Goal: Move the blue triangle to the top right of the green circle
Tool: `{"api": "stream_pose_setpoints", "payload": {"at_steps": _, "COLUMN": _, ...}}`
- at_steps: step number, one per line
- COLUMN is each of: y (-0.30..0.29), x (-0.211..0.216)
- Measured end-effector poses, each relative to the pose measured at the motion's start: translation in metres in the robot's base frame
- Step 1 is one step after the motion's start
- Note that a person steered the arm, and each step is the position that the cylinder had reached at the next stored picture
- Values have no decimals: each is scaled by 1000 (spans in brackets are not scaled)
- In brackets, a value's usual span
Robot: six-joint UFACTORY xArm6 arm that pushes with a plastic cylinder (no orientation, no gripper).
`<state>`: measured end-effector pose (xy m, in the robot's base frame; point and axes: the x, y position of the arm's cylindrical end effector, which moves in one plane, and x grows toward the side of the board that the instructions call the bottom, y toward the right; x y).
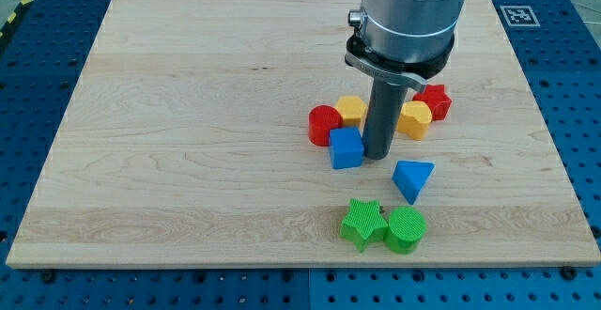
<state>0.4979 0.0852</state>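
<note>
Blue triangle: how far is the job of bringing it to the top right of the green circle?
Done: little that shows. The blue triangle lies just above the green circle, slightly to its right, apart from it. In hand: my tip stands beside the blue cube, up-left of the triangle, not touching it. Left: nudging the triangle further toward the view's right.

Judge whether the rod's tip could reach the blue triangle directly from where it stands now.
Probably yes: my tip sits beside the blue cube, and only bare board appears to lie between it and the blue triangle.
</note>
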Motion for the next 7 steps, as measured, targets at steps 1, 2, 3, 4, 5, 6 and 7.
{"api": "stream_pose_setpoints", "payload": {"at_steps": 1, "y": 39, "x": 16}}
{"api": "stream_pose_setpoints", "payload": {"at_steps": 2, "y": 46, "x": 20}}
{"api": "stream_pose_setpoints", "payload": {"at_steps": 3, "y": 56, "x": 43}}
{"api": "stream_pose_setpoints", "payload": {"at_steps": 4, "y": 54, "x": 44}}
{"api": "stream_pose_setpoints", "payload": {"at_steps": 5, "y": 39, "x": 41}}
{"api": "stream_pose_setpoints", "payload": {"at_steps": 6, "y": 12, "x": 34}}
{"api": "stream_pose_setpoints", "payload": {"at_steps": 7, "y": 2, "x": 33}}
